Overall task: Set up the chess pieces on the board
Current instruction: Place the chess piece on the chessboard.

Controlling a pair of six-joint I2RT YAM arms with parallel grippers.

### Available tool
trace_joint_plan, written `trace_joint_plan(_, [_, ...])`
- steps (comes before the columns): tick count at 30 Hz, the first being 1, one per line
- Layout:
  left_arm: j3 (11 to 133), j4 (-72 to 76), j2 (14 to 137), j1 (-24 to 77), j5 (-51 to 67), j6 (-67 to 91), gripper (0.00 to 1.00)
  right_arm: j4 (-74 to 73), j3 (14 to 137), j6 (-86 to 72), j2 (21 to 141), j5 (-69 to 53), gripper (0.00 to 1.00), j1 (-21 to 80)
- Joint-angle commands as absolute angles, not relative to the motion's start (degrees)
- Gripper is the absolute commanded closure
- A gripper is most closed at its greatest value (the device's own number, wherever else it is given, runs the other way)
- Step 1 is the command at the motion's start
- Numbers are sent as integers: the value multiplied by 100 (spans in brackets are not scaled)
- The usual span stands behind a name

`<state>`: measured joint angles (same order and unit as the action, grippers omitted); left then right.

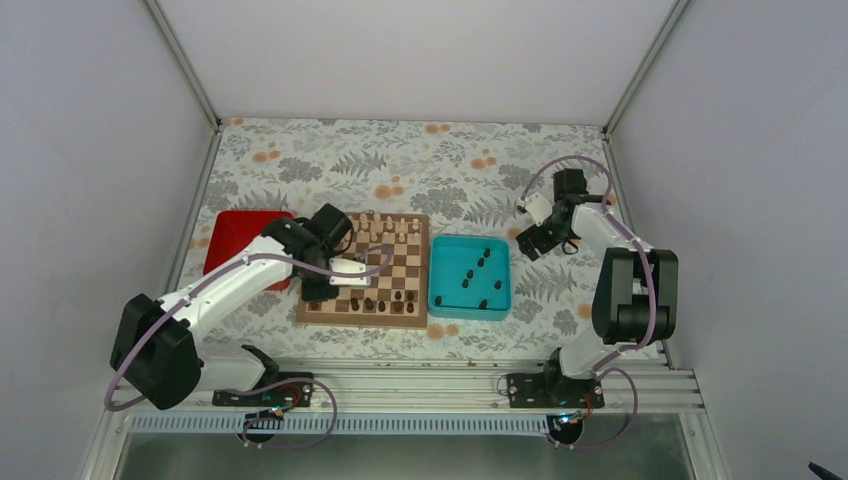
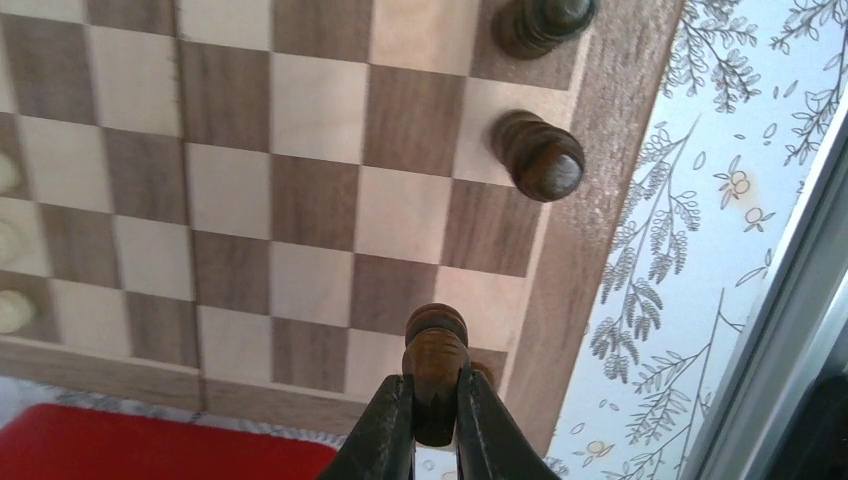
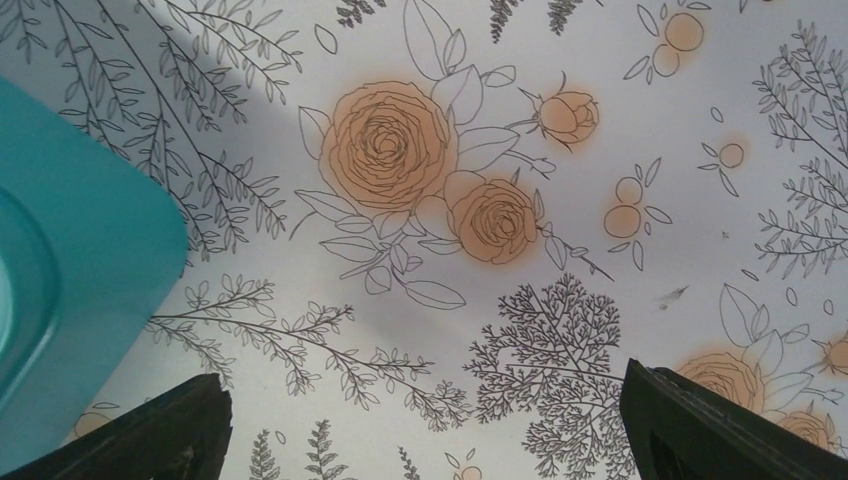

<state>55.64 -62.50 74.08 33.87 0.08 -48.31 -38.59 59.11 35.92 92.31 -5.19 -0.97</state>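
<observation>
Surface: floral cloth [image 1: 420,160], white walls; board [image 1: 395,262] sits between red tray [image 1: 235,240] and teal tray [image 1: 437,270].
Left gripper [image 2: 436,400]: clamped on one dark piece [image 2: 436,355], upright over the board's near-left corner, seemingly to land it standing.
Edge row: six chess pieces [image 2: 540,160] already stand there.
Right gripper [image 3: 422,400]: jaws spread, empty, parked over cloth beside the teal tray.
Supply: more dark figures [image 1: 470,272] wait in that tray.

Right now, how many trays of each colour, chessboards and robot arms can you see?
Red tray: 1
Teal tray: 1
Chessboard: 1
Robot arms: 2
Total: 5
</observation>
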Motion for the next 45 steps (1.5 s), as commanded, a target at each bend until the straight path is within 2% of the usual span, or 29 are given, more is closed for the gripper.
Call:
trace_joint_plan(1, [5173, -5958, 7271, 3366, 275, -4695, 94, -3811, 5957, 3608, 9272, -501, 0, -203])
trace_joint_plan(29, [4628, -5672, 7532, 3357, 77, -4744, 94, -3788, 5915, 3609, 9400, -405, 0, -254])
trace_joint_plan(45, [4772, -5814, 7470, 3246, -9, -4834, 94, -3811, 5904, 3601, 9408, -413, 0, -264])
